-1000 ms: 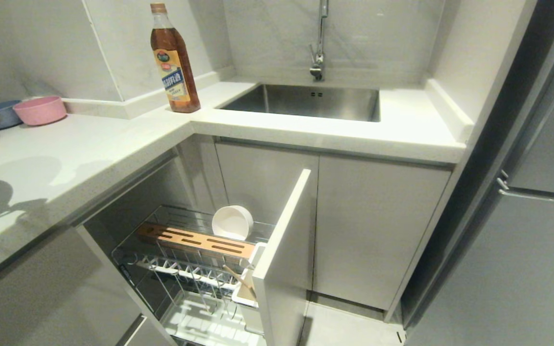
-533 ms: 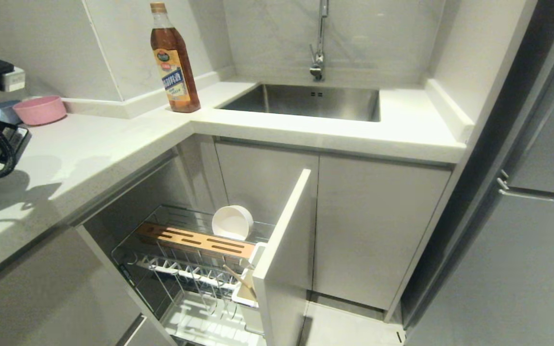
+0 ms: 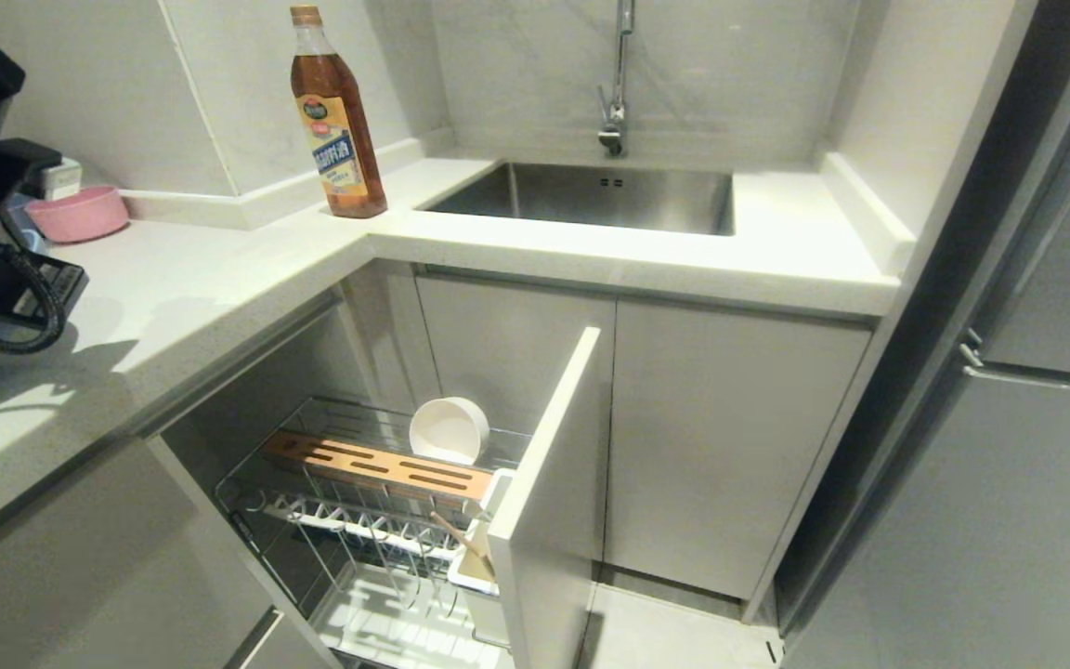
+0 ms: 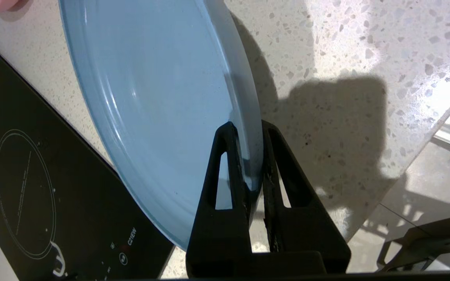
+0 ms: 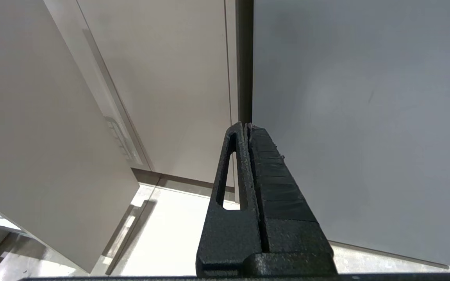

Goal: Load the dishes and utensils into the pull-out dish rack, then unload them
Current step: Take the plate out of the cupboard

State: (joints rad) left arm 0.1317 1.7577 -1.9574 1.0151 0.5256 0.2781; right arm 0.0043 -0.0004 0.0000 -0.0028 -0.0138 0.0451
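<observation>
Over the last second the left arm has come into the head view at the far left edge, rising from a sliver at the border to a dark mass with its cable looped over the desk (image 3: 219,279). The left wrist view shows why: the left gripper (image 4: 248,156) is clamped on the rim of the light-blue plate (image 4: 158,109), one finger on each face, and the plate hangs tilted above the desk and the black cooktop (image 4: 33,187). In the head view only a pale blue corner of the plate shows at the left edge. That points to the plate being set down on the desk beside the cooktop, not carried to the dish rack (image 3: 377,520), which stands pulled out below the desk. The rack holds one white bowl (image 3: 449,429) tipped on its side behind the wooden strip (image 3: 377,465), and one pair of chopsticks (image 3: 463,539) stands in the white holder at its front corner; the plate prongs are bare, and I cannot find the spoon. The right gripper (image 5: 248,132) is closed on nothing, parked beside the cabinet fronts. Counted: one blue plate, one white bowl, one pair of chopsticks, one pink bowl (image 3: 80,212), one oil bottle (image 3: 335,116), one sink (image 3: 591,195).
</observation>
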